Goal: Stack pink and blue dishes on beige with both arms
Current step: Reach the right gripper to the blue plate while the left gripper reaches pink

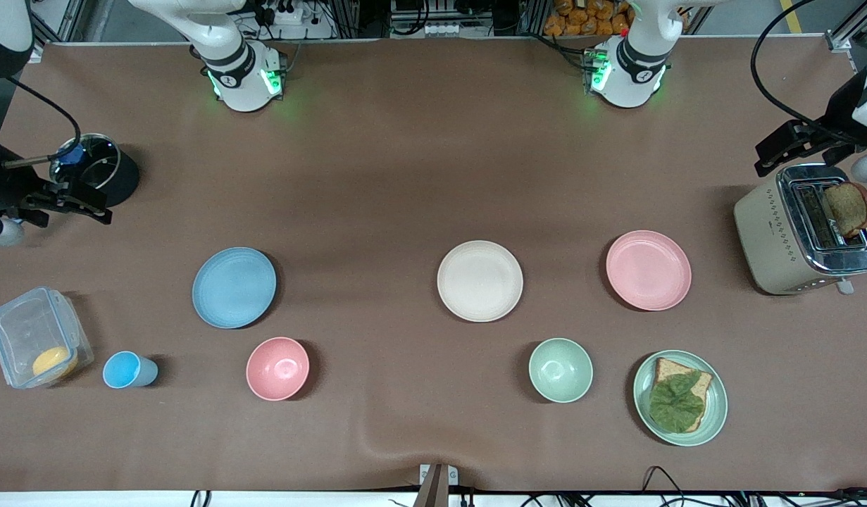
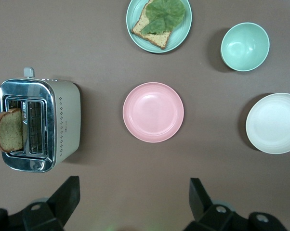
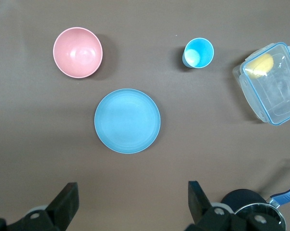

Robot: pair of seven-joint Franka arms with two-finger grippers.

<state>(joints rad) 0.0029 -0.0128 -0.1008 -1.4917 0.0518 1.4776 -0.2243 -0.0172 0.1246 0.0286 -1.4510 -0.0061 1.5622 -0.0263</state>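
Observation:
Three flat plates lie in a row across the table's middle. The light blue plate (image 1: 234,287) (image 3: 127,121) is toward the right arm's end, the pale pink plate (image 1: 648,270) (image 2: 153,112) toward the left arm's end, and the beige plate (image 1: 479,280) (image 2: 274,123) between them. All three are bare. My left gripper (image 1: 771,151) (image 2: 134,197) hangs open high over bare table beside the toaster. Just as high, my right gripper (image 1: 95,204) (image 3: 133,199) is open over bare table by the black pot. Neither holds anything.
Nearer the front camera stand a pink bowl (image 1: 277,368), blue cup (image 1: 127,370), pale green bowl (image 1: 560,370) and a green plate (image 1: 640,394) with bread and a leaf. A toaster (image 1: 771,232) holds toast. A clear container (image 1: 17,331) and black pot (image 1: 120,179) sit at the right arm's end.

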